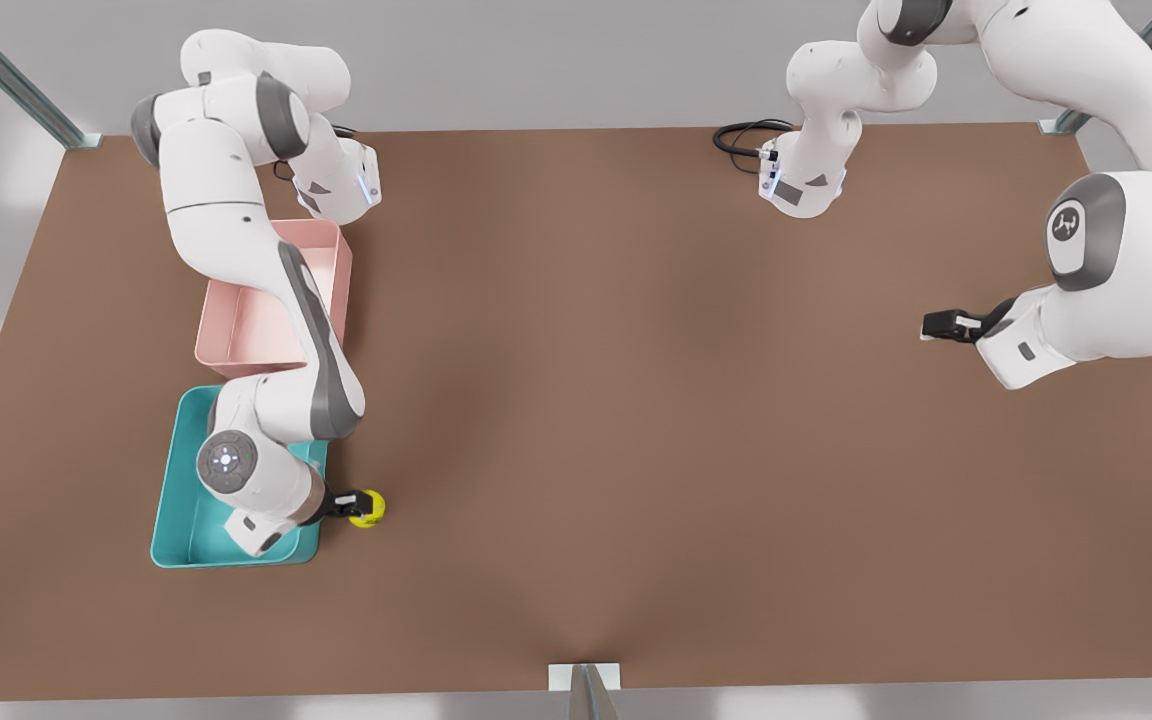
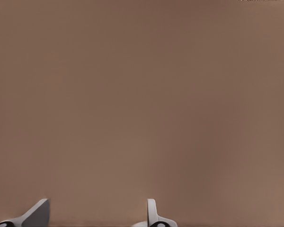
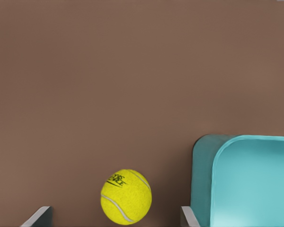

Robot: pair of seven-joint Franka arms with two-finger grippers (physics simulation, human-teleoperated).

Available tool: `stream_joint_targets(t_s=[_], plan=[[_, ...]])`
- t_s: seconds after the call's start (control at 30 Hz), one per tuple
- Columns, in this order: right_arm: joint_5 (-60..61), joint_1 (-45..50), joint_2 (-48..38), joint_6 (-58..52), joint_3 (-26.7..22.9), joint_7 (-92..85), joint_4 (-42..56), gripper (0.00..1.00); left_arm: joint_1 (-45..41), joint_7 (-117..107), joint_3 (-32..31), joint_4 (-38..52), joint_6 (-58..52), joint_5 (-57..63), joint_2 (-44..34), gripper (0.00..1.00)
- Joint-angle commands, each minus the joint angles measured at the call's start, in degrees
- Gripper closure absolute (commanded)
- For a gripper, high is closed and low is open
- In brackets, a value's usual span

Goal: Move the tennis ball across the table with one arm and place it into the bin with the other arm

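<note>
Front view: right gripper (image 1: pixel 354 506) open above tennis ball (image 1: pixel 368 508) beside bin (image 1: pixel 176 500), long axis toward pink tray (image 1: pixel 236 330); left gripper (image 1: pixel 928 326) open, waiting.

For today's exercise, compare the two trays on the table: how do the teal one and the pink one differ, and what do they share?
The teal rectangular plastic bin is the larger; the pink rectangular tray is smaller. The teal bin sits nearer the front view's bottom edge, the pink tray behind it. The small yellow-green tennis ball lies beside the teal bin, at the right gripper, not by the pink tray. Both rest on the brown table, partly hidden by one arm, and have low walls.
</note>
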Motion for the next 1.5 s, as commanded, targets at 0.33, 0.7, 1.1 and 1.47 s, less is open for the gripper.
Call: stream_joint_targets(t_s=[0.33,0.7,1.1,1.47], plan=[[-0.9,0.5,5.1,10.4,0.0,3.2,-0.6,0.0,0.1,-12.9,0.0,-0.1,-0.9,-0.1,-0.1,0.0],[-0.7,0.9,5.0,10.3,-0.1,3.3,-5.7,0.0,-0.1,-12.9,0.0,-0.1,-0.9,0.0,0.4,0.0],[-0.8,1.2,5.7,10.6,-0.3,3.3,-6.7,0.0,0.0,-12.8,0.0,-0.1,-1.7,-0.1,1.2,0.0],[-0.8,1.1,8.3,11.9,-0.2,3.3,-6.8,0.0,0.1,-12.9,0.0,-0.1,-1.7,-0.1,1.3,0.0]])
